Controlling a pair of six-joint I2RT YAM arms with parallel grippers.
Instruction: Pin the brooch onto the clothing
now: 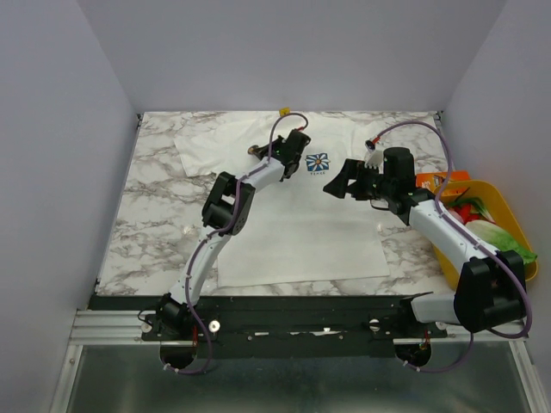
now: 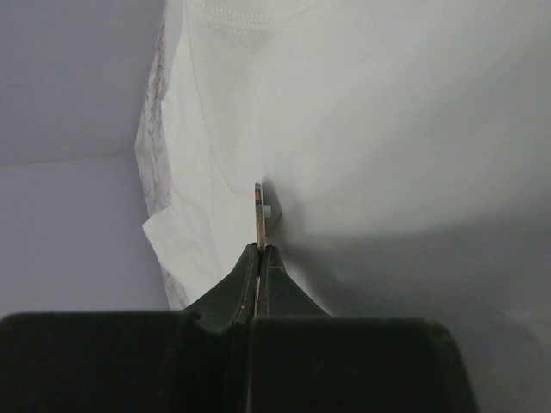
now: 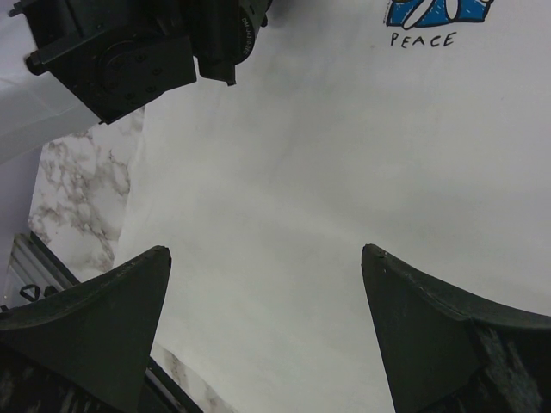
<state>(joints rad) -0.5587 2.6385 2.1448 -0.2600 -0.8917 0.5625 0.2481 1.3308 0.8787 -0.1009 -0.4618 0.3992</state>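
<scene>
White T-shirt (image 1: 297, 237) flat on marble table (image 1: 155, 224), centre; brooch (image 2: 259, 211) edge-on, pinched in closed left gripper (image 2: 259, 251), at shirt's far left shoulder; right gripper (image 3: 267, 292) spread wide, above chest near flower print (image 1: 318, 162).

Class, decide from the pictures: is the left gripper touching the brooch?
Touching. The left wrist view shows the left gripper closed on the brooch, which sticks out edge-on from between its fingertips, with no gap visible.

White links (image 1: 200, 267), black joints (image 1: 228, 202), purple cables (image 1: 428, 129), dark claws (image 2: 259, 249).
</scene>
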